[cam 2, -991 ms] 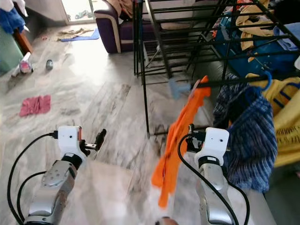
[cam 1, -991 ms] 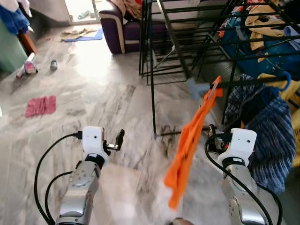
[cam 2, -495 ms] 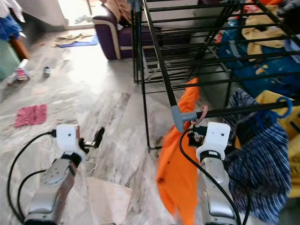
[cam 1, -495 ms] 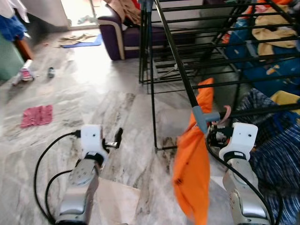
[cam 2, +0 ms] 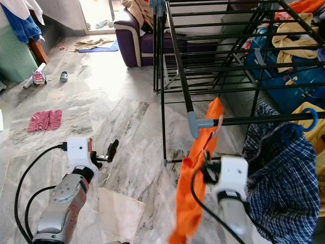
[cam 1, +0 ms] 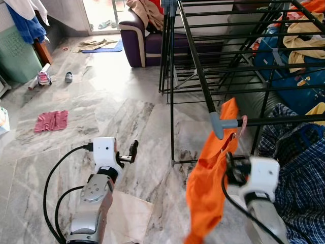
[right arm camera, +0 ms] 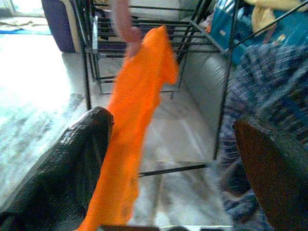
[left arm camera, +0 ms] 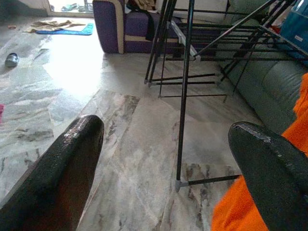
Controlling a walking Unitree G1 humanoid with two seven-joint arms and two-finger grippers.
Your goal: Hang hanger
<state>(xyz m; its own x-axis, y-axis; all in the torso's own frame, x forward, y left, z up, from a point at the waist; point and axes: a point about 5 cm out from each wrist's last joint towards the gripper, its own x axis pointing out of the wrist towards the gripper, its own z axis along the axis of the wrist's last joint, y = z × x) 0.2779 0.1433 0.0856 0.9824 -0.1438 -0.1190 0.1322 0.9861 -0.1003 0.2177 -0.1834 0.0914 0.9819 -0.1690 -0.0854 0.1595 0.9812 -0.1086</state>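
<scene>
An orange garment [cam 1: 213,168] hangs on a pink hanger [cam 1: 244,123], whose hook sits over the black rail [cam 1: 277,121] of the drying rack, just beside a grey corner joint [cam 1: 218,124]. My right gripper [cam 1: 231,168] is below the rail and close in front of the orange cloth. In the right wrist view its fingers [right arm camera: 82,168] stand wide apart with nothing between them, and the pink hanger [right arm camera: 122,21] is ahead of them. My left gripper [cam 1: 133,150] is held out low over the floor, open and empty.
A blue plaid garment [cam 1: 299,173] hangs on the same rail to the right. The rack's black legs [cam 1: 171,117] stand straight ahead. A purple sofa [cam 1: 144,40] is behind it, and a pink cloth [cam 1: 51,121] lies on the marble floor at the left.
The camera has shifted. The orange garment has swung and now hangs down from the rail. My right gripper sits lower, away from the pink hook. The left arm has moved a little.
</scene>
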